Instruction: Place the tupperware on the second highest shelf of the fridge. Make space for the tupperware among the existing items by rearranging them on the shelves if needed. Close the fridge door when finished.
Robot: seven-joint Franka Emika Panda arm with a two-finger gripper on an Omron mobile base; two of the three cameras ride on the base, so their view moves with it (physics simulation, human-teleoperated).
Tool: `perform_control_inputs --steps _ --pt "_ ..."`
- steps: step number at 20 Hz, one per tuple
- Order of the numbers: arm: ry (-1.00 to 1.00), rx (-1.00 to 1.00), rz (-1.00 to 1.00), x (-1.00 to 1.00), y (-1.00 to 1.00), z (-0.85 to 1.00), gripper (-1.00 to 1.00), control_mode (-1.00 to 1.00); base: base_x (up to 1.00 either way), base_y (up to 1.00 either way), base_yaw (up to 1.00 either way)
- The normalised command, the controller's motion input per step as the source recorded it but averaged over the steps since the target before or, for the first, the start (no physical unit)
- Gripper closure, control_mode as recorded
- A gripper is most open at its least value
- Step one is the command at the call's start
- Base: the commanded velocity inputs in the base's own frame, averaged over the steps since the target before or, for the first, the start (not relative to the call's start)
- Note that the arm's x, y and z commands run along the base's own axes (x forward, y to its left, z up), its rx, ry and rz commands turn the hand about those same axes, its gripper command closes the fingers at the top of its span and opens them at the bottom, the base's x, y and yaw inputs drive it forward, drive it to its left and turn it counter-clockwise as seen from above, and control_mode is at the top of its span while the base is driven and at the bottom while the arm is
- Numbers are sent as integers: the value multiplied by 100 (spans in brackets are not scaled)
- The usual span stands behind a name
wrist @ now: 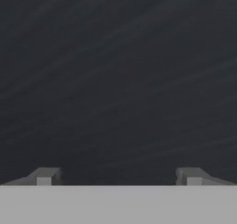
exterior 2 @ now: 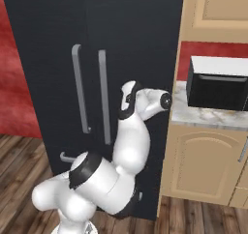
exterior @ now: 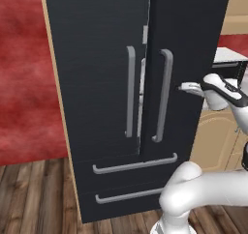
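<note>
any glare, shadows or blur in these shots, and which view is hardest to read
Left base view: flat even light, no glare on the fridge, and the grey handles cast hardly any shadow. Right base view: sharp enough, but the white arm blocks part of the door. Hand view: hardest to read, a dim, soft, streaky black surface close up, with the jaws wide apart at the bottom.

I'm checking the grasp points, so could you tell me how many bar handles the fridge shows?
4: two upright ones, left door handle and right door handle, and two horizontal, upper drawer handle and lower drawer handle.
</note>
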Motion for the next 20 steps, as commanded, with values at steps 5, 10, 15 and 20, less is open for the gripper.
perform_control_inputs --steps 5,10,15,20 --pt "0 -6 -32 84 28 0 -100 -100 0 0 0" --pt "-2 -5 -20 56 20 -3 -100 -100 0 0 0" --pt "0 0 0 3 0 0 -100 -100 0 0 0" --pt "0 0 0 0 0 0 -100 -100 0 0 0"
